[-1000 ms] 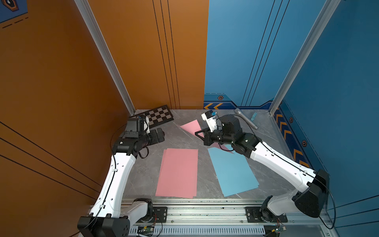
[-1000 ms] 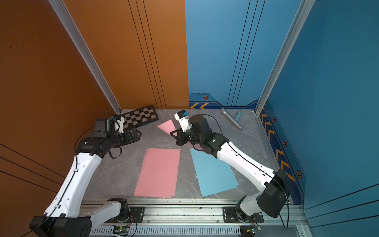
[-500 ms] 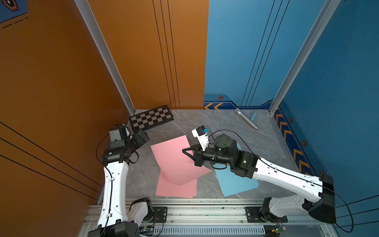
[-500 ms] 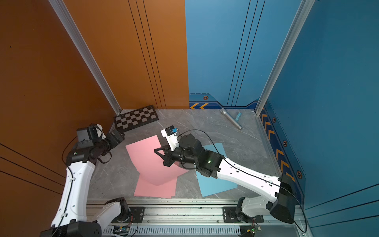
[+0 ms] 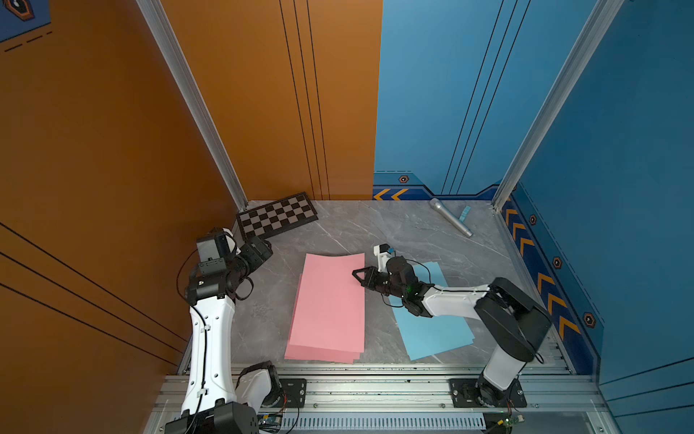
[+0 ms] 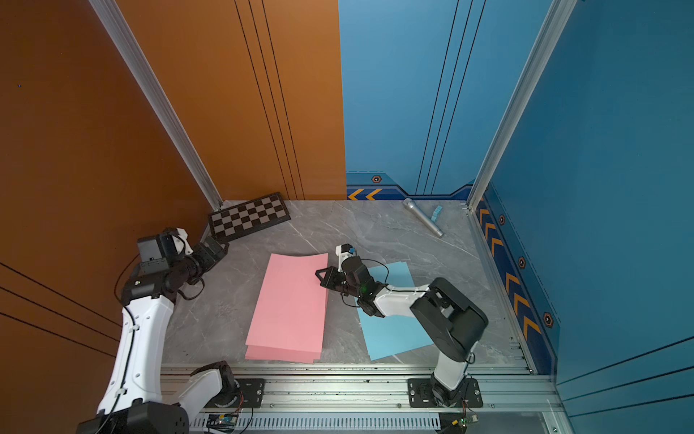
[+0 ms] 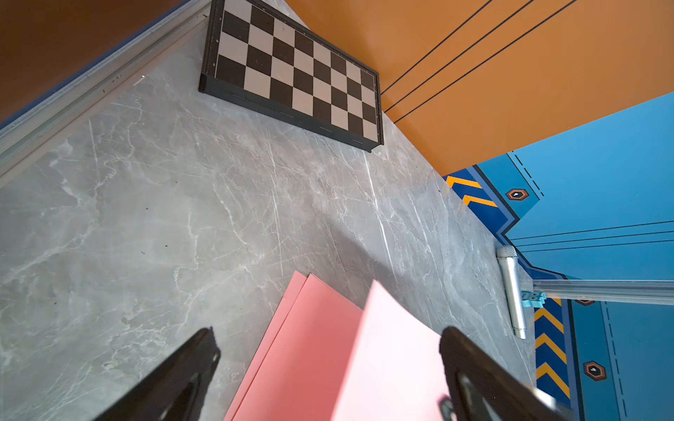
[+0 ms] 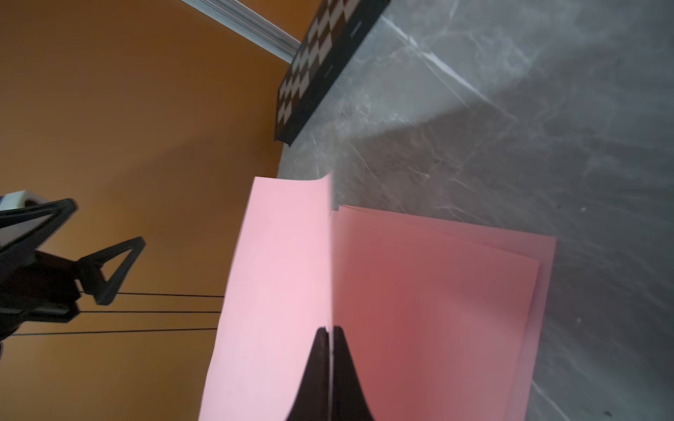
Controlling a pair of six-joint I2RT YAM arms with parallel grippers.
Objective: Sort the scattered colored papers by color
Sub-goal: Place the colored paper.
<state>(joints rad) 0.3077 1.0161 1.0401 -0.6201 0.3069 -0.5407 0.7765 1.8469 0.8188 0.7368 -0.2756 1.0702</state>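
My right gripper [image 5: 356, 274] [image 8: 330, 330] is shut on the edge of a pink paper [image 5: 332, 293] [image 8: 273, 273]. That sheet hangs almost flat over a stack of pink papers [image 5: 319, 355] [image 8: 437, 291] at the front centre, its far edge slightly curled up. Light blue paper [image 5: 435, 334] [image 6: 394, 334] lies to the right of the stack, partly under my right arm. My left gripper [image 5: 263, 250] [image 7: 328, 335] stands open and empty at the left, above the table, apart from the pink sheets [image 7: 302, 346].
A black-and-grey checkered board [image 5: 277, 216] [image 7: 291, 73] lies at the back left by the orange wall. A silver microphone [image 5: 450, 218] and a small light-blue block [image 5: 465, 213] lie at the back right. A metal rail [image 5: 356, 387] runs along the front edge.
My right gripper has carried the pink sheet from the back centre forward and over the pink stack. The sheet has settled from steeply lifted to almost flat. My left gripper drew back leftward.
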